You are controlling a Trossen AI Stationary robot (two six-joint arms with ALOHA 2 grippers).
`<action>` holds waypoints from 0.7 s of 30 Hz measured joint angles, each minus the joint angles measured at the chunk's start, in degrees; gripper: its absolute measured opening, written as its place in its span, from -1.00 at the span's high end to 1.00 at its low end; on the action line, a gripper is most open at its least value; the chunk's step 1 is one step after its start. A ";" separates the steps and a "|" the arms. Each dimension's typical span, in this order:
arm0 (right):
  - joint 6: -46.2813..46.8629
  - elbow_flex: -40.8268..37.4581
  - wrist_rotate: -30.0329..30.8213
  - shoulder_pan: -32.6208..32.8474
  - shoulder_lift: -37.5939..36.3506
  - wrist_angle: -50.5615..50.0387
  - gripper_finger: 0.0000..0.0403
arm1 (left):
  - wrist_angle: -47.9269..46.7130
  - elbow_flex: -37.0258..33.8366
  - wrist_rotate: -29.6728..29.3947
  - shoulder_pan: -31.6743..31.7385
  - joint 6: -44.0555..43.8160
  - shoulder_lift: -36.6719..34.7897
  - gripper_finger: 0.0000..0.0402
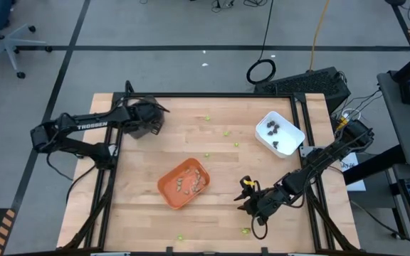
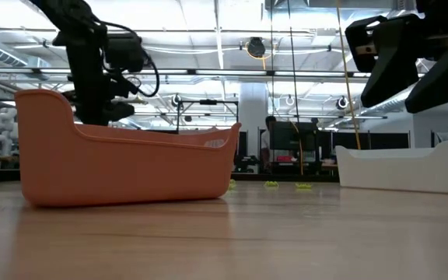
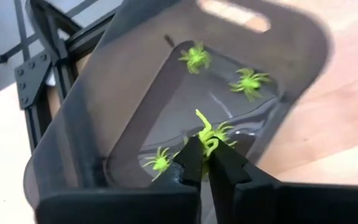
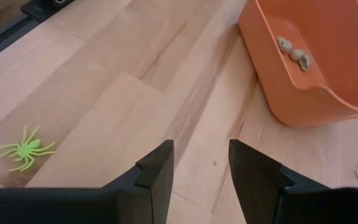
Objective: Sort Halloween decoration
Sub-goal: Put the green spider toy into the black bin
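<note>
The Halloween decoration is a scatter of tiny pieces: a lime-green spider (image 3: 209,135) is pinched between the closed fingers of the left gripper (image 3: 207,163), held just over the dark grey tray (image 3: 135,81) at the far left of the counter (image 1: 148,213), where three more green spiders (image 3: 195,57) already lie. To finish this step well, the left gripper should part its fingers while low and over the middle of the tray, so that the light spider drops among the others and does not cling to a finger or bounce over the wall. The right gripper (image 4: 199,163) hovers low over the near right part of the counter with its fingers apart and nothing between them; a loose green spider on the wood (image 4: 25,149) lies near it and looks the likely next pick, best taken straight from above across its body. The orange tray (image 1: 184,183), near the counter's middle, holds the tan-grey pieces (image 4: 294,53). The white tray (image 1: 280,133), at the far right, holds the dark brown pieces (image 1: 272,128). A few more green pieces lie loose between the trays and by the near edge.
</note>
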 joint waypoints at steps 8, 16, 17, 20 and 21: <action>0.86 0.00 0.29 0.00 0.00 0.00 0.31 | 0.52 -0.66 -3.63 0.59 -3.48 0.02 0.44; 2.68 0.00 10.42 -0.43 0.00 -1.33 0.31 | 2.61 -0.66 -3.11 -7.49 -5.68 -1.56 0.24; 3.16 0.00 10.84 -0.88 0.00 -1.58 0.31 | 3.63 -0.66 -3.15 -9.46 -6.01 -1.96 0.24; 4.88 0.00 10.86 -3.00 0.00 -1.66 0.31 | 7.52 -0.66 -4.63 -16.19 -5.98 -2.93 0.24; 5.49 0.00 10.86 -3.96 0.00 -1.52 0.31 | 8.90 -0.66 -5.66 -18.45 -6.00 -3.06 0.24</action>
